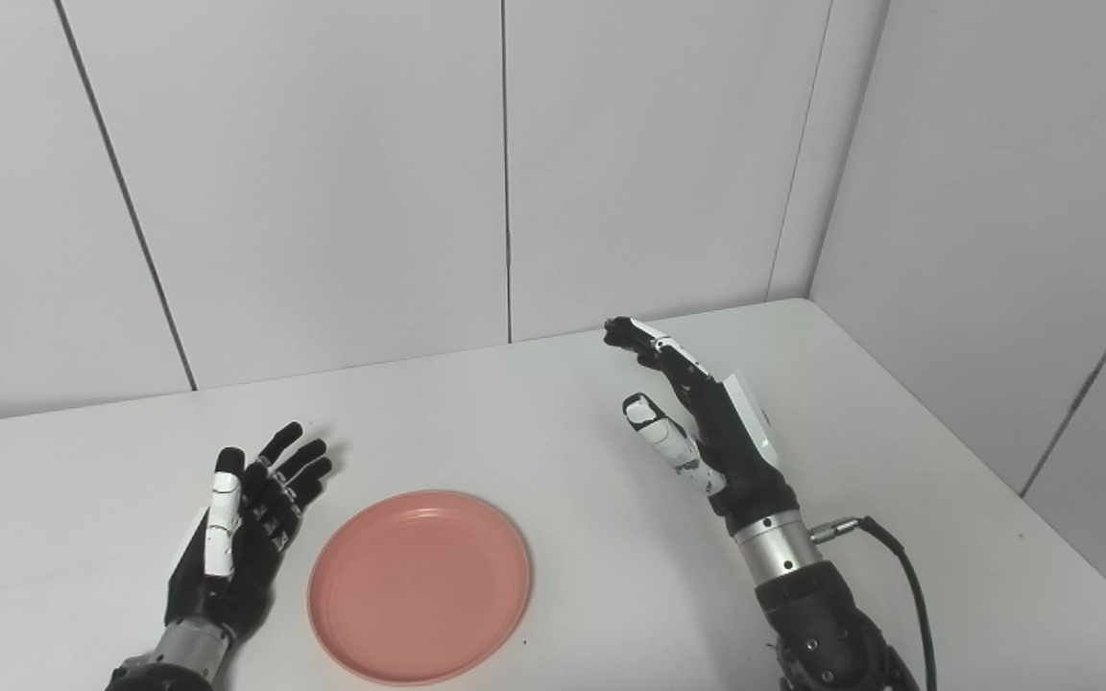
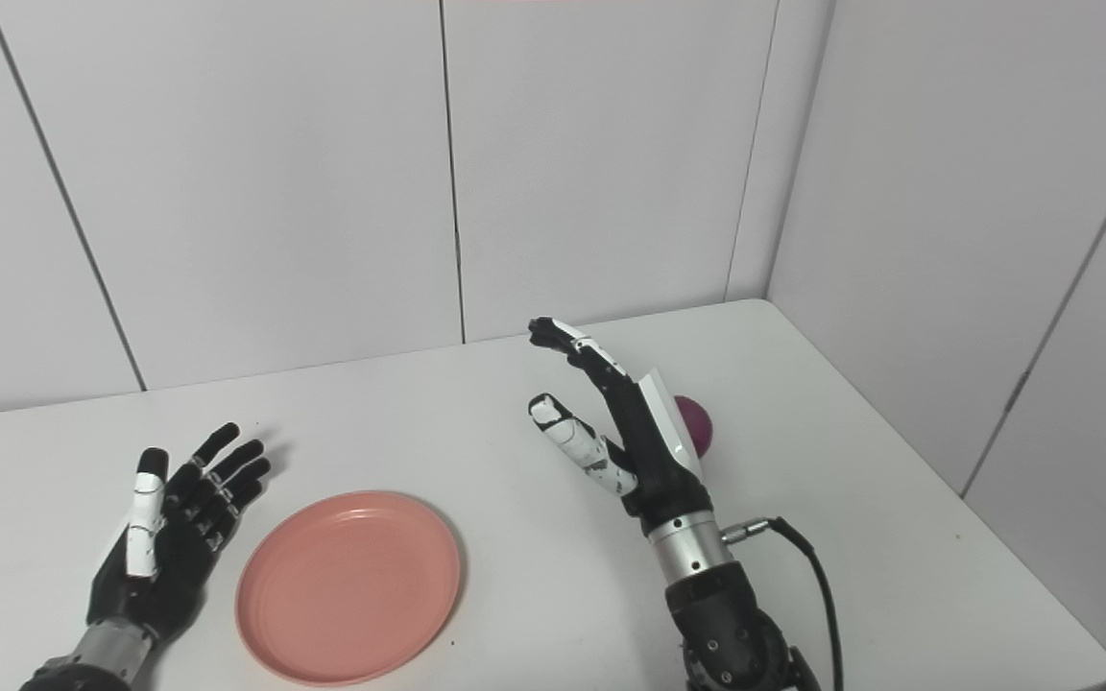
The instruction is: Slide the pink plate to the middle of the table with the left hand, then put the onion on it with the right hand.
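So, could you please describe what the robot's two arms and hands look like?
Both are black, jointed mechanical hands with white plates. The left hand has a white cover along its thumb. The right hand has white thumb segments and a white panel on its back. A silver metal cuff forms its wrist, a black cable plugs in there, and the forearm is black.

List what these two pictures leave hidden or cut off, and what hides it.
- Onion: left eye view, wholly hidden behind the right robot hand; right eye view shows only its right part.
- Pink plate: both views, near rim grazes the bottom edge.
- Left robot hand: arm cut off by the bottom edge.
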{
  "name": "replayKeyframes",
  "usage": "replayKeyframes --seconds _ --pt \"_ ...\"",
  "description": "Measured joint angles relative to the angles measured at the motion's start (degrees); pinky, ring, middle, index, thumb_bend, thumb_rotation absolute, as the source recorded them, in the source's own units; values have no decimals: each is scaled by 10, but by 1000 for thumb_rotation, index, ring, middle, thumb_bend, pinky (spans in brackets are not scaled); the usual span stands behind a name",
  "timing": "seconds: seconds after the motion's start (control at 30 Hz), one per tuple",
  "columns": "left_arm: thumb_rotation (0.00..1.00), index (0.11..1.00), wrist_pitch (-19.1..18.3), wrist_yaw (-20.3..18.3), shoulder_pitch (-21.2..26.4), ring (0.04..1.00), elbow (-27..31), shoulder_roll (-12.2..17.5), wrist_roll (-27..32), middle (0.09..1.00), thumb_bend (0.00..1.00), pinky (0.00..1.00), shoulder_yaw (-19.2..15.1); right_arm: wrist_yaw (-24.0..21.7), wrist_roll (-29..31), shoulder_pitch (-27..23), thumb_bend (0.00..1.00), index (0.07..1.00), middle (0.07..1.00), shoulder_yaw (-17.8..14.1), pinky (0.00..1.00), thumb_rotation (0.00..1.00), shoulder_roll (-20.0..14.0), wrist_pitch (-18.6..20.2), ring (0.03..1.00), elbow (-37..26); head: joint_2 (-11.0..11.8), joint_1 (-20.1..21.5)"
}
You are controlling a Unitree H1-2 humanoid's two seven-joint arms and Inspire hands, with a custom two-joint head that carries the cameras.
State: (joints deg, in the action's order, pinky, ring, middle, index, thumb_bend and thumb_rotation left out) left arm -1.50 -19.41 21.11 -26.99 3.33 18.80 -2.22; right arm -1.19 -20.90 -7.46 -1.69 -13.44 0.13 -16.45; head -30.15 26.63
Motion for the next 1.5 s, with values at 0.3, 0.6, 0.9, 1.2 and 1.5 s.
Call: replayKeyframes --seconds 0.3,0.6,0.9,1.2,1.5 --pt "974 891 -8 -13 1 894 0 -2 12 854 616 984 -11 27 -152 -42 948 759 756 4 579 708 -90 -7 686 77 11 0" --pt "980 907 -15 -17 -3 905 6 -2 18 870 634 985 -13 80 -256 -97 980 733 703 33 526 641 -159 -14 628 198 13 -8" --pt "983 913 -16 -18 -4 907 7 -2 18 866 630 987 -12 83 -295 -133 988 720 691 71 500 592 -189 -13 613 287 16 -10" --pt "983 915 -20 -20 -8 914 15 -2 21 868 626 994 -12 83 -306 -142 961 716 697 92 484 573 -189 -9 620 342 17 -13" --pt "988 916 -21 -20 -9 915 17 -2 21 861 632 990 -13 81 -293 -135 970 724 690 100 478 570 -180 5 603 379 15 -15"
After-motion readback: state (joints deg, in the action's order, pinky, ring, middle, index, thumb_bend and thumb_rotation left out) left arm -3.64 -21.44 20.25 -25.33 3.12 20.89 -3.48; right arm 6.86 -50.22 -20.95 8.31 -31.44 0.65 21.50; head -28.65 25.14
